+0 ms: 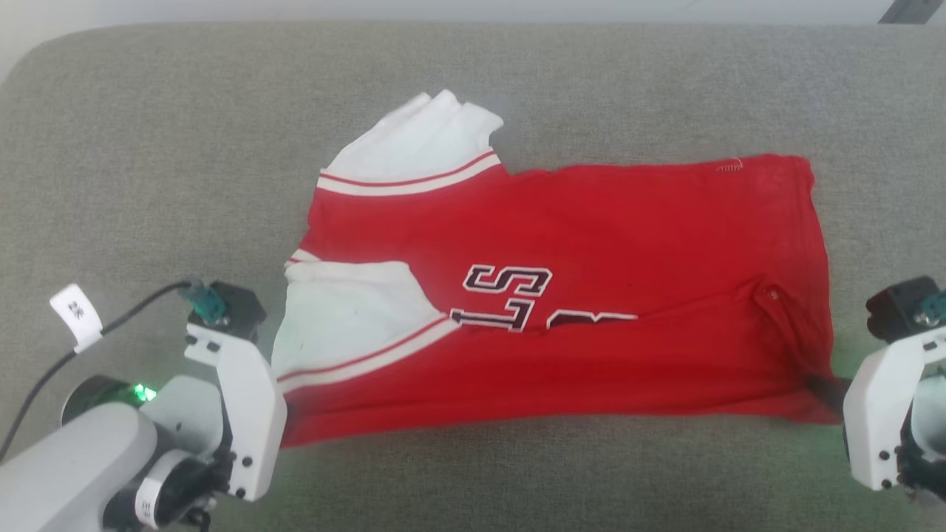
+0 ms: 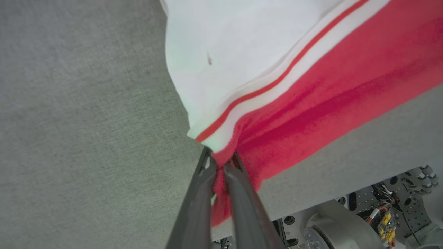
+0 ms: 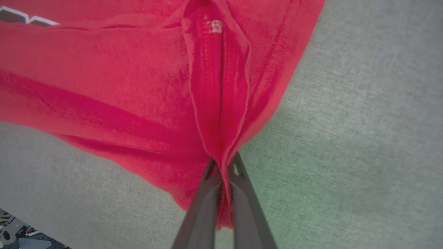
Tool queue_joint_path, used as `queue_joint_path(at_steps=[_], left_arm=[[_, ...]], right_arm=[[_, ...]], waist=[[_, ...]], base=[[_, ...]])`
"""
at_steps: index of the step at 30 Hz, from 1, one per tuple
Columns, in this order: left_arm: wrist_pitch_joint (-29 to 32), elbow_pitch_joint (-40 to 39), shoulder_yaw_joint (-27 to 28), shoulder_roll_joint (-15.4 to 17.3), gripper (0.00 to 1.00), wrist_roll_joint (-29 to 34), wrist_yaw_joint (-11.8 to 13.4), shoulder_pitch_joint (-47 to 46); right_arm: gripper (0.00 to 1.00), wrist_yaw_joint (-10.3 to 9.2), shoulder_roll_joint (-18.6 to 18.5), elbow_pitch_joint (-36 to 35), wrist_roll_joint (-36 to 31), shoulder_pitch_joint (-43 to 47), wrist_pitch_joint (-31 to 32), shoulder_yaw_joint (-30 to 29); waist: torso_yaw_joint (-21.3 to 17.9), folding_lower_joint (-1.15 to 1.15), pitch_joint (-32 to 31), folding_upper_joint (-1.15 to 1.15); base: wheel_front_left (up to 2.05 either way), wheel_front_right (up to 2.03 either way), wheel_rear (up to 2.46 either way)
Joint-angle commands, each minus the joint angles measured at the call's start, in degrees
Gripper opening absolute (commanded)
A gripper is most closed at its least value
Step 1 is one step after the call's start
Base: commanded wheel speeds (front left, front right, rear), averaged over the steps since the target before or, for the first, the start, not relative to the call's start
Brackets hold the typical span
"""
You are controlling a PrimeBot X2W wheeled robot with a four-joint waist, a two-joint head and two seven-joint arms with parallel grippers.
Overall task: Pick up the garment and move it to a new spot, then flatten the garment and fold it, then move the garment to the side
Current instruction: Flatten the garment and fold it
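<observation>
The garment (image 1: 591,244), a red jersey with white panels and red-striped white trim, lies spread sideways on the grey padded surface (image 1: 148,148). Black lettering outlined in white shows at its middle. Its near edge is folded over and stretched between my two grippers. My left gripper (image 1: 281,421) is shut on the near left corner. In the left wrist view the fingers (image 2: 207,180) pinch red cloth just below the striped trim (image 2: 242,107). My right gripper (image 1: 828,388) is shut on the near right corner, where its fingers (image 3: 242,193) clamp a bunched pleat of red cloth (image 3: 218,86).
A black cable (image 1: 111,318) with a white tag (image 1: 76,314) runs by my left arm. The surface's near edge lies just below the garment. Beyond that edge, parts of my own base (image 2: 346,221) show in the left wrist view. Bare grey surface surrounds the garment.
</observation>
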Motion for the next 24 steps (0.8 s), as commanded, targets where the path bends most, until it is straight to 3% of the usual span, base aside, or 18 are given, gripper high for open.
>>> queue_joint_path(at_steps=[1, 4, 5, 6, 7, 8, 9, 10, 11, 13, 14, 20, 24], left_arm=[[-0.16, -0.43, -0.15, 0.88, 0.0, -0.73, 0.83, 1.66], [-0.84, 0.2, -0.37, 0.35, 0.04, -0.64, 0.79, 2.3], [-1.07, 0.84, -0.5, 0.01, 0.15, -0.7, 0.6, 2.52], [-1.31, 1.47, -0.59, -0.42, 0.4, -0.87, 0.28, 2.7], [-1.71, 2.03, -0.66, -0.84, 0.74, -0.92, -0.18, 2.69], [-1.75, 2.73, -0.65, -1.24, 0.99, -1.12, -0.45, 2.64], [-1.89, 3.2, -0.72, -1.53, 1.0, -1.17, -0.81, 2.49], [-1.89, 3.2, -0.72, -1.53, 1.0, -1.17, -0.81, 2.49], [-1.78, 3.57, -0.75, -1.71, 1.0, -1.1, -1.1, 2.09], [-1.62, 3.9, -0.48, -1.57, 1.0, -0.67, -1.31, 1.0], [-1.39, 3.79, -0.32, -1.22, 1.0, -0.45, -1.32, 0.53], [1.22, -0.68, 1.0, 2.18, 1.0, 0.58, -0.27, -2.86], [1.98, -3.09, 2.3, 4.06, 1.0, 3.16, -0.67, -7.03]], right_arm=[[0.0, -0.12, 0.73, -0.29, -0.34, 1.51, 0.37, -0.97], [0.0, -0.11, 1.81, 0.73, -0.6, 2.31, 0.0, -0.99], [0.0, -0.11, 2.35, 1.29, -0.58, 2.3, -0.12, -0.69], [0.0, -0.11, 3.07, 2.0, -0.39, 2.2, 0.03, -0.42], [0.0, -0.11, 3.24, 2.65, -0.76, 1.93, 0.22, -0.08], [0.0, -0.11, 3.51, 3.19, -0.91, 1.49, -0.02, 0.29], [0.11, -0.11, 4.01, 3.56, -0.73, 1.09, -0.66, 0.4], [0.11, -0.11, 4.01, 3.56, -0.73, 1.09, -0.66, 0.4], [0.23, -0.1, 4.08, 3.9, -0.68, 0.74, -0.93, 0.6], [0.58, -0.11, 3.64, 4.56, -0.92, -0.2, -1.46, 1.27], [0.98, -0.11, 3.63, 4.7, -0.58, -0.6, -2.02, 1.24], [1.0, -0.09, 2.77, 2.78, -0.5, -2.13, -4.93, 0.78], [1.0, -0.09, 3.69, 0.47, -1.83, -4.17, -11.76, -1.05]], waist=[[-0.08, 0.0, 0.14, 0.0], [-0.31, 0.0, 0.33, 0.0], [-0.42, 0.0, 0.37, 0.0], [-0.6, 0.0, 0.39, 0.0], [-0.73, 0.0, 0.41, 0.0], [-0.9, 0.0, 0.4, 0.0], [-1.05, 0.0, 0.39, 0.0], [-1.05, 0.0, 0.39, 0.0], [-1.2, 0.0, 0.34, 0.0], [-1.53, 0.0, 0.12, 0.0], [-1.72, 0.0, -0.03, 0.0], [-3.08, 0.0, -0.95, 0.0], [-4.77, 0.0, -0.79, 0.0]], base=[[0.0, 0.0, 0.0], [0.0, 0.0, 0.0], [0.0, 0.0, 0.0], [0.0, 0.0, 0.0], [0.0, 0.0, 0.0], [0.0, 0.0, 0.0], [0.0, 0.0, 0.0], [0.0, 0.0, 0.0], [0.0, 0.0, 0.0], [0.0, 0.0, 0.0], [0.0, 0.0, 0.0], [0.0, 0.0, 0.0], [0.0, 0.0, 0.0]])
